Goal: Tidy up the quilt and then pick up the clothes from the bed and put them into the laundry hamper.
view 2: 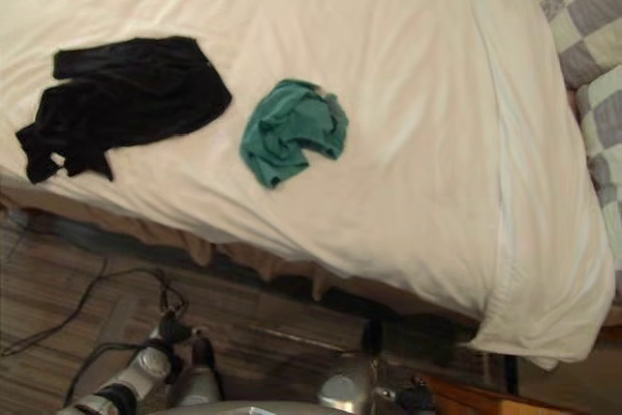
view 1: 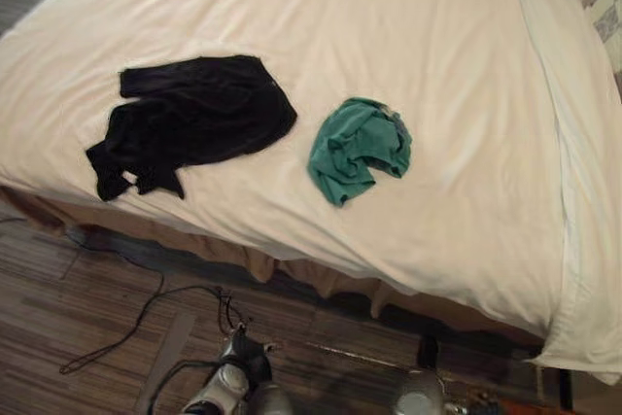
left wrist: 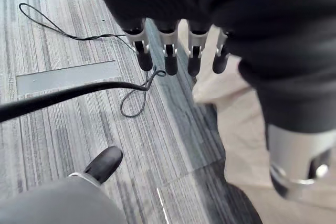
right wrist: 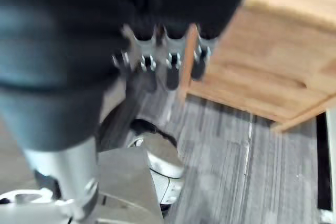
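Observation:
A white quilt (view 1: pixel 389 46) lies spread flat over the bed. On it, towards the left, rests a crumpled black garment (view 1: pixel 190 119), and a bunched green garment (view 1: pixel 358 148) lies near the middle, a short way from the bed's near edge. Both hands hang low over the floor in front of the bed, apart from the clothes. The left hand (left wrist: pixel 170 56) has straight fingers and holds nothing. The right hand (right wrist: pixel 173 69) also has straight, empty fingers and hangs beside a wooden piece of furniture (right wrist: pixel 262 77).
Checked pillows (view 2: pixel 583 36) sit at the bed's right end, where the quilt's edge (view 2: pixel 544 318) hangs over the corner. A beige bed skirt (view 1: pixel 292 274) runs under the near edge. Striped grey floor (left wrist: pixel 63 129) with a flat metal plate (left wrist: pixel 68 75) lies below.

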### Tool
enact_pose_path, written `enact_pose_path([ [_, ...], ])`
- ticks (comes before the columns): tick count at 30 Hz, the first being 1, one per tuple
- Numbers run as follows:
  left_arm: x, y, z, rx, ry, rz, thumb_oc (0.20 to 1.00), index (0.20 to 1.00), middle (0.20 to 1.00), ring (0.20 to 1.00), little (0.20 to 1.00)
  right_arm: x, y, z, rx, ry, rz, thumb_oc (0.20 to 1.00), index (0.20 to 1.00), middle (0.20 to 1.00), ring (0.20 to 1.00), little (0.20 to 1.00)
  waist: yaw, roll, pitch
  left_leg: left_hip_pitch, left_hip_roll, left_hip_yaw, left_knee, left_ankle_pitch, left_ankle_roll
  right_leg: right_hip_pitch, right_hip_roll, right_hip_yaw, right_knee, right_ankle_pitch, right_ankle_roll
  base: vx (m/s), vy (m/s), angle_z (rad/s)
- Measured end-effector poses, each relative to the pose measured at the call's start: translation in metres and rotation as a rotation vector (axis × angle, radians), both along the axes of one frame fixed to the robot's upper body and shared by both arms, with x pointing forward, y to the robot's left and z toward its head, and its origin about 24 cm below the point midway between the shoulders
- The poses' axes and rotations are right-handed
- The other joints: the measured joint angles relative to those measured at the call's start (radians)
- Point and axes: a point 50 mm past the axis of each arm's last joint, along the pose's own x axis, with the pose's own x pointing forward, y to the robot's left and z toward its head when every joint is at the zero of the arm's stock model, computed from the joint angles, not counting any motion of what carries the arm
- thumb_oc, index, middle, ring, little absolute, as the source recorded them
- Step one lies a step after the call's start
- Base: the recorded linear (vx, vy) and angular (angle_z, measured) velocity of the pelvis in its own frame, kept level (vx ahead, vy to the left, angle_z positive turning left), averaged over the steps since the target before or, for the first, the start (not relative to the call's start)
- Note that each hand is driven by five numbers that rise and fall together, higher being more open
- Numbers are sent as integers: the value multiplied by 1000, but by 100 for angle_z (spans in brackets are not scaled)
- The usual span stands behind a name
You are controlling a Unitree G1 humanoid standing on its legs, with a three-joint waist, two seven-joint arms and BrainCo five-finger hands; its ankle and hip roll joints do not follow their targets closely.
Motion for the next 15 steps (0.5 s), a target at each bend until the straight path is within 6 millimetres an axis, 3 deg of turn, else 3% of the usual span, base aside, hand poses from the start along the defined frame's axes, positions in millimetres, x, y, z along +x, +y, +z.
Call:
enact_pose_path([
  [1, 1, 0, 0, -4, 3, 14, 1000, 1000, 1000, 1000, 1000, -1, -1, 0, -8, 9, 13, 1000, 1000, 1000, 1000, 1000, 2, 13, 1, 7, -12, 14, -11, 6, -1, -15, 37, 4, 47, -83, -20, -126, 635, -45],
  [2, 1, 1, 0, -8, -8, 33, 1000, 1000, 1000, 1000, 1000, 3, -2, 1, -16, 2, 47, 1000, 1000, 1000, 1000, 1000, 7, 34, 4, 30, 5, 24, -55, 35, 2, -28, 126, 14, 126, -229, -19, -91, 455, -40],
  [3, -2, 3, -1, -8, -1, 46, 1000, 1000, 1000, 1000, 1000, 11, 4, 3, -9, -17, 90, 1000, 1000, 1000, 1000, 1000, 20, 48, 9, 43, -5, 32, -68, 31, 22, -38, 191, 4, 201, -337, 21, -98, 559, -73],
  [4, -17, 9, -7, -2, 44, 96, 1000, 1000, 1000, 1000, 1000, 24, 6, 8, -27, -61, 151, 1000, 1000, 1000, 1000, 1000, 29, 75, 14, 61, 53, 57, -84, 40, 11, -92, 344, 35, 427, -511, -37, -22, 365, -51],
  [5, -27, 11, -11, 2, 83, 120, 1000, 1000, 1000, 1000, 1000, 28, 7, 10, -14, -90, 167, 1000, 1000, 1000, 1000, 1000, 19, 81, 10, 68, 31, 47, -92, 57, -4, -49, 424, 41, 352, -528, -69, -23, 366, -21],
  [6, -33, -5, -17, -40, 99, 129, 1000, 1000, 1000, 1000, 1000, 39, 6, 14, -7, -136, 172, 1000, 1000, 1000, 1000, 1000, 7, 98, 24, 62, -15, 27, -55, 59, -10, 40, 438, 50, 171, -512, -177, -70, 485, 18],
  [7, -30, -14, -19, -57, 101, 109, 1000, 1000, 1000, 1000, 1000, 44, -1, 16, -28, -136, 163, 1000, 1000, 1000, 1000, 1000, 4, 105, 36, 35, -27, 15, -31, 53, -15, 57, 424, 69, 142, -486, -178, -129, 257, 5],
  [8, -41, -8, -21, -104, 126, 113, 1000, 1000, 1000, 1000, 1000, 59, -9, 22, -42, -156, 197, 1000, 1000, 1000, 1000, 1000, 9, 144, 36, -9, -70, -6, 46, 101, -104, 49, 389, 92, 133, -468, -163, -131, 258, -22],
  [9, -34, -5, -18, -112, 112, 102, 1000, 1000, 1000, 1000, 1000, 63, -11, 23, -48, -156, 210, 1000, 1000, 1000, 1000, 1000, -9, 133, 50, -42, -75, -9, 118, 121, -118, 29, 375, 109, 151, -467, -162, -136, 206, -16],
  [10, -33, 5, -16, -79, 112, 159, 1000, 1000, 1000, 1000, 1000, 71, -15, 28, -74, -180, 218, 1000, 1000, 1000, 1000, 1000, -19, 162, 53, -97, -95, -18, 217, 148, -138, 30, 353, 116, 158, -459, -153, -12, 372, -11],
  [11, -28, 2, -14, -71, 102, 142, 1000, 1000, 1000, 1000, 1000, 75, -12, 29, -75, -186, 235, 1000, 1000, 1000, 1000, 1000, -25, 174, 53, -113, -75, -18, 255, 140, -141, 40, 330, 117, 146, -453, -148, -10, 374, -7],
  [12, -21, -3, -12, -57, 84, 85, 1000, 1000, 1000, 1000, 1000, 74, -8, 26, -67, -167, 246, 1000, 1000, 1000, 1000, 1000, -40, 188, 53, -118, -22, 42, 314, 93, -121, 57, 332, 108, 136, -445, -139, 49, 203, -5],
  [13, -19, -8, -12, -72, 70, 77, 1000, 1000, 1000, 1000, 1000, 74, -5, 26, -55, -172, 242, 1000, 1000, 1000, 1000, 1000, -51, 184, 53, -89, 3, 90, 269, 87, -90, 70, 334, 104, 126, -448, -141, 1, 1, -14],
  [15, -9, -28, -11, -120, 30, 35, 1000, 1000, 1000, 1000, 1000, 73, -1, 25, -47, -177, 250, 1000, 1000, 1000, 1000, 1000, -76, 191, 51, -68, 34, 86, 195, 133, -61, 68, 342, 131, 109, -454, -130, 0, 0, -22],
])
